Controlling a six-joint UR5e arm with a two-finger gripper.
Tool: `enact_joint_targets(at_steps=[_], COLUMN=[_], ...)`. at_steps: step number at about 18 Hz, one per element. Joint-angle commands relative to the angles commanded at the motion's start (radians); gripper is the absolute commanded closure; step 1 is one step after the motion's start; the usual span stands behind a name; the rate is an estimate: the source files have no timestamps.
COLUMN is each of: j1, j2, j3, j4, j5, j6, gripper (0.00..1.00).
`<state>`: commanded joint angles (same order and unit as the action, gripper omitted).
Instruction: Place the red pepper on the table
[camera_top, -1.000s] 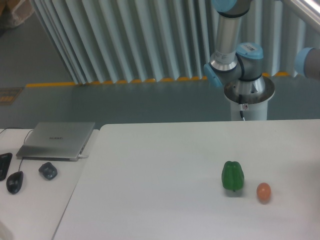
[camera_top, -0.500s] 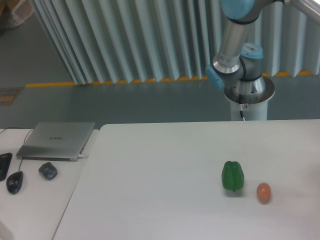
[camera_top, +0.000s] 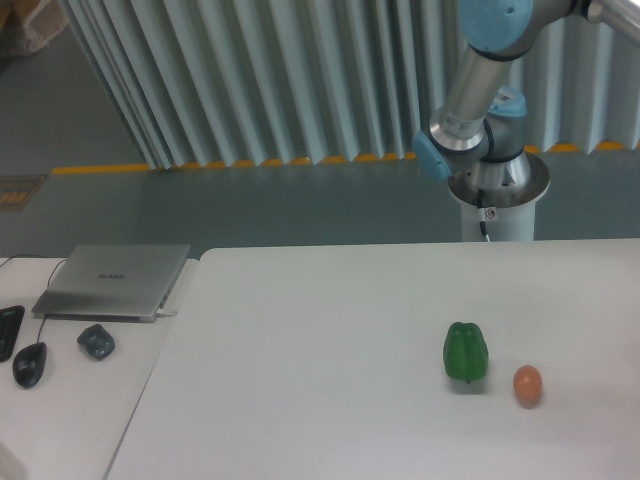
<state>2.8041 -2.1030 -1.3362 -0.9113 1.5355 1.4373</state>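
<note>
Neither the red pepper nor the fingers show; the large white flat bench (camera_top: 330, 330) carries a green bell pepper (camera_top: 466, 352).

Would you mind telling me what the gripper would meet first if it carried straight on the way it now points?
That cannot be told: the gripper is out of view, and only the arm shows, leaning up out of frame. On the table lie just a green pepper and a small orange egg-shaped thing.
</note>
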Motion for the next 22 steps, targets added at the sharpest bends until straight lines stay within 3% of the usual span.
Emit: enact_joint_targets(at_steps=[2, 10, 22], j1=[0.009, 0.043, 0.051], j2=[-0.026, -0.087, -0.144], j3=[0.002, 0.058, 0.081], j4=[0.035, 0.037, 0.038], j5=[0.0, 0.002, 0.003], j6=[0.003, 0.006, -0.006], gripper=[0.0, 0.0, 0.0])
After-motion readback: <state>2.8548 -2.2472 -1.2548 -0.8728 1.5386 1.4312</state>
